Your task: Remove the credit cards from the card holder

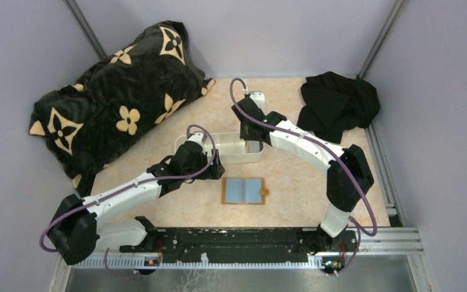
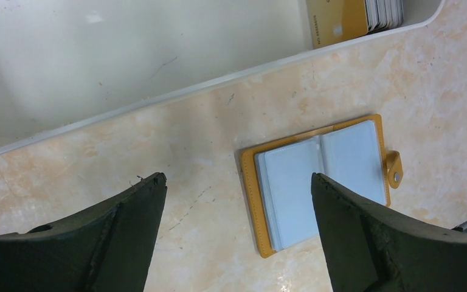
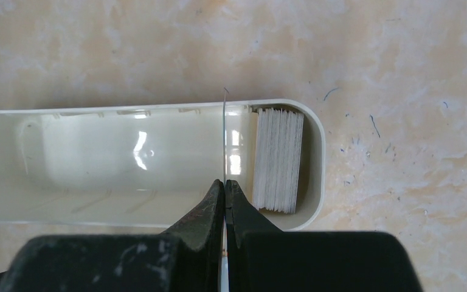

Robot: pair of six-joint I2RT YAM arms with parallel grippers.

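Nearest you, the card holder [image 1: 243,191] lies open and flat on the desk [image 1: 292,201], grey-blue sleeves up and seemingly empty. Just beyond it, your left pincer [image 2: 237,180] hovers with its jaws wide apart, holding nothing. Farther back, your right pincer [image 3: 225,182] is clamped on one card [image 3: 224,134], held on edge above the white tray [image 3: 320,158], beside the stack of credit cards [image 3: 278,159] standing at the tray's end. The card looks light, thin, stiff and slick; pinch it near an edge, across both flat faces.
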